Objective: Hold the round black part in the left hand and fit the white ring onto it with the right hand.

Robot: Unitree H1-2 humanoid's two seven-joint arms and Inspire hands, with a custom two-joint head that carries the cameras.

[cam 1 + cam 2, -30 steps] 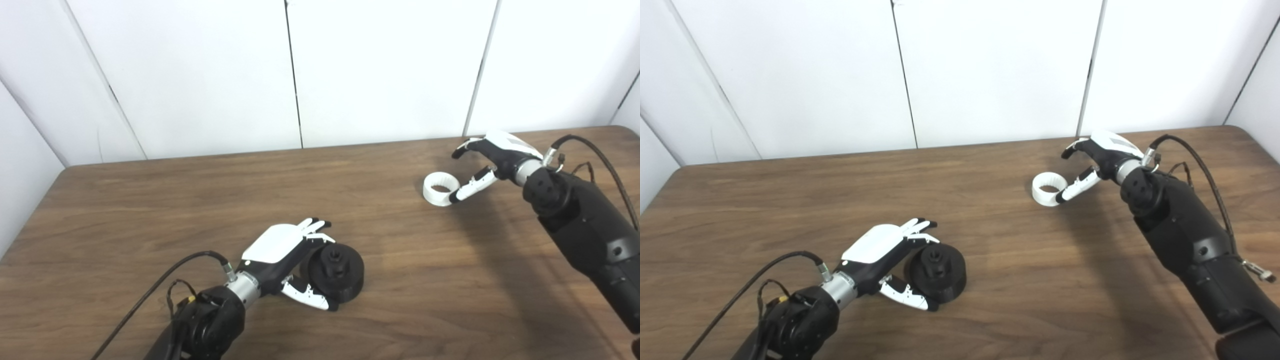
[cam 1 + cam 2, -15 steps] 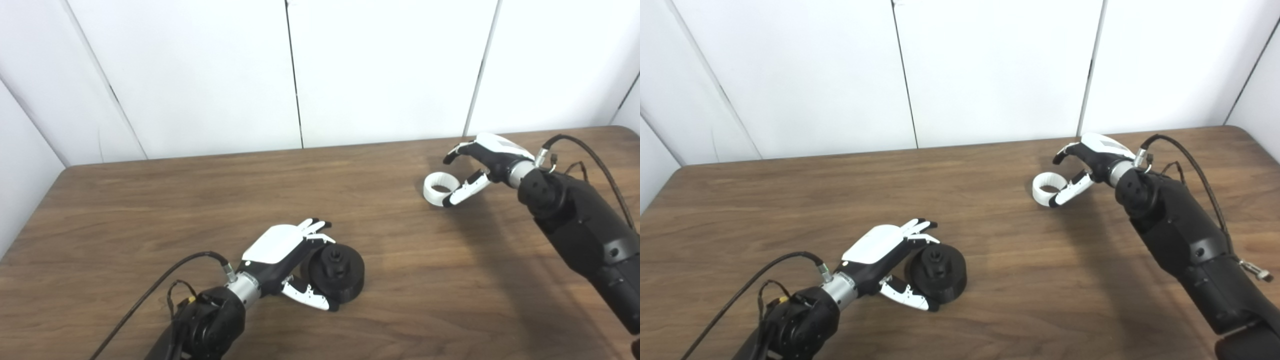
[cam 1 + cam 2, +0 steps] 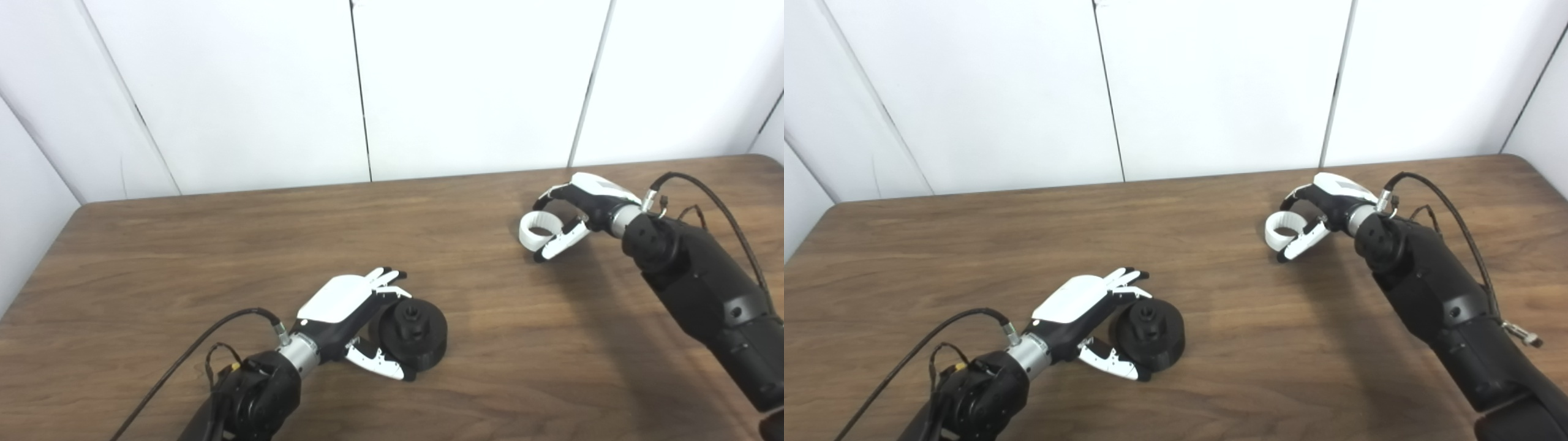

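- The round black part (image 3: 412,335) sits on the wooden table (image 3: 184,245) toward the near left, its flat face with a small raised hub in the middle tipped up toward the cameras.
- The left hand (image 3: 346,315) is cupped on the part's left side: the fingers (image 3: 384,278) reach over its far upper edge and the thumb (image 3: 378,364) lies along its near lower edge, both touching it. The part still rests on the table.
- The white ring (image 3: 534,228) lies at the far right of the table, well apart from the black part, its opening facing up.
- The right hand (image 3: 572,211) is at the ring with its fingers apart. The curled fingers arch over the ring's far side and the thumb (image 3: 556,243) lies against its near right edge.
- Whether the right hand has actually closed on the ring cannot be told; the ring appears to sit on the table.
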